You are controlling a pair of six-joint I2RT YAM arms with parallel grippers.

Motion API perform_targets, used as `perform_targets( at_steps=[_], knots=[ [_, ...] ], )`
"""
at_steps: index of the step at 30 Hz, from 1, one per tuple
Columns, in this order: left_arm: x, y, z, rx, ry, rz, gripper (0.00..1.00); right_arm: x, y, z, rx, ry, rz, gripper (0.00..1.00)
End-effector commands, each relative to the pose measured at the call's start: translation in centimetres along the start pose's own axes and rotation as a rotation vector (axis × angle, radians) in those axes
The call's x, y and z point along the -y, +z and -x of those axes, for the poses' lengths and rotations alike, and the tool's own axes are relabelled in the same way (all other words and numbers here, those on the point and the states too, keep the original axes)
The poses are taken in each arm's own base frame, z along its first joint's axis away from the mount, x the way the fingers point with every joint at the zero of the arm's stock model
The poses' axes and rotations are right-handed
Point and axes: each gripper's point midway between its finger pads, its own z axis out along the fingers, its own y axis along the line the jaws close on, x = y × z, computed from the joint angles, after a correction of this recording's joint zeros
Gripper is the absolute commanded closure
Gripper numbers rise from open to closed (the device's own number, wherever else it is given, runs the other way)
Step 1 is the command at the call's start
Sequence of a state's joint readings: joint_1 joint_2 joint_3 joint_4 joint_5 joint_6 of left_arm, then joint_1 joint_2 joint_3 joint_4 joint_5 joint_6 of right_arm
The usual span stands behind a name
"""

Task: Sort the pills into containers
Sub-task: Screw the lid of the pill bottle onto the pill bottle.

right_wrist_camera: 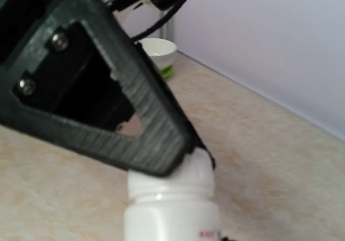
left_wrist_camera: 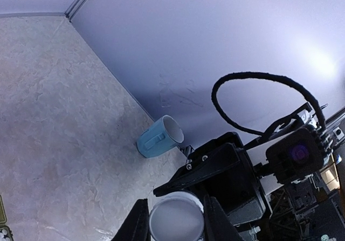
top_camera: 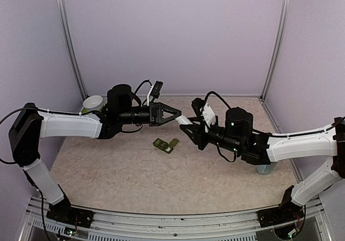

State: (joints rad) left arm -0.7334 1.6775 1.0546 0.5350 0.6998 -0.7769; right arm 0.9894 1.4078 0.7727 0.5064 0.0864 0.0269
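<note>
A white pill bottle [top_camera: 186, 120] is held in the air between my two grippers, above the table's middle. My right gripper [top_camera: 192, 130] is shut on the bottle's body [right_wrist_camera: 172, 211]; its own fingers are out of the right wrist view. My left gripper [top_camera: 178, 115] is shut on the bottle's white cap [left_wrist_camera: 177, 220], one dark finger [left_wrist_camera: 137, 224] on each side. The left gripper's black finger [right_wrist_camera: 145, 122] covers the cap in the right wrist view. The dark green containers [top_camera: 166, 145] lie on the table below the grippers, apart from both. No loose pills show.
A pale blue mug [left_wrist_camera: 159, 137] stands upright near the right wall, partly hidden behind the right arm in the top view [top_camera: 264, 169]. A white bowl [top_camera: 92, 102] stands at the back left, also in the right wrist view [right_wrist_camera: 157, 49]. Walls enclose the table.
</note>
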Motion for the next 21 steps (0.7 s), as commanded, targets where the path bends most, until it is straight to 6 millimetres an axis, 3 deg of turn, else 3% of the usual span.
perform_targets(
  at_steps=[1,10,17,21],
  knots=[
    [4.9,-0.4,0.1,0.006,0.152,-0.183,0.78,-2.6,-0.8,3.5,0.079,0.201,0.192,0.95],
    [7.1,-1.0,-0.2,0.003,0.208,-0.26,0.77,-2.3,-1.7,3.9,0.115,0.449,0.373,0.95],
    [5.0,-0.9,0.8,0.016,0.146,-0.144,0.52,-1.0,-0.8,3.0,0.075,0.34,0.274,0.95],
    [4.6,-1.1,1.1,0.021,0.135,-0.128,0.5,-0.7,-0.5,2.6,0.054,0.306,0.25,0.95]
  ],
)
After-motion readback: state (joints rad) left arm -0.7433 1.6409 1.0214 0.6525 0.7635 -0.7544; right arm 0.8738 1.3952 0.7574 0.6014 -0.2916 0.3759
